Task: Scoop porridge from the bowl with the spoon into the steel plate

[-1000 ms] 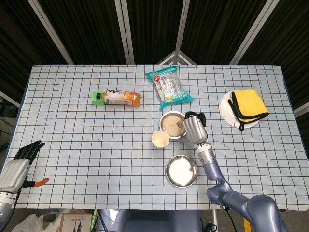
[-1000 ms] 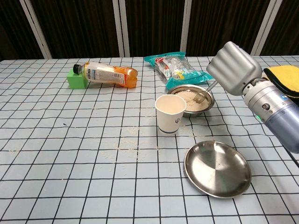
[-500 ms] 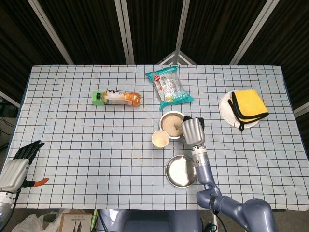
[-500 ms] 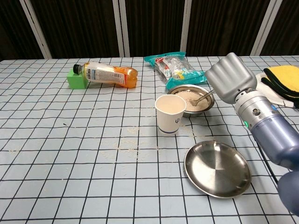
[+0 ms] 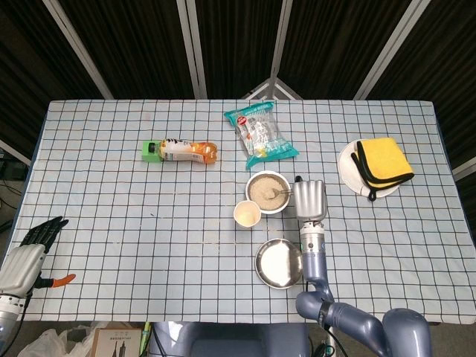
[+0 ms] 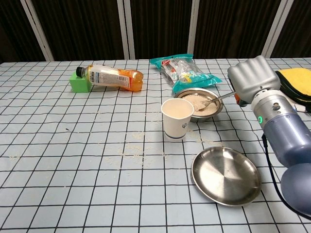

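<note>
Right hand [image 6: 253,78] grips the spoon [image 6: 210,101] by its handle; the spoon slants down to the left, tip resting in the porridge [image 6: 199,103] inside the bowl [image 6: 217,108]. Hand sits just right of the bowl, back facing the chest camera. Steel plate [image 6: 226,175] lies in front of the bowl, nearer the robot. Paper cup [image 6: 177,118] stands upright just left of the bowl. Spilled grains dot the tablecloth [image 6: 73,145] left of the cup. Left hand [image 5: 31,253] rests at the table's near-left corner, fingers apart, holding nothing.
</note>
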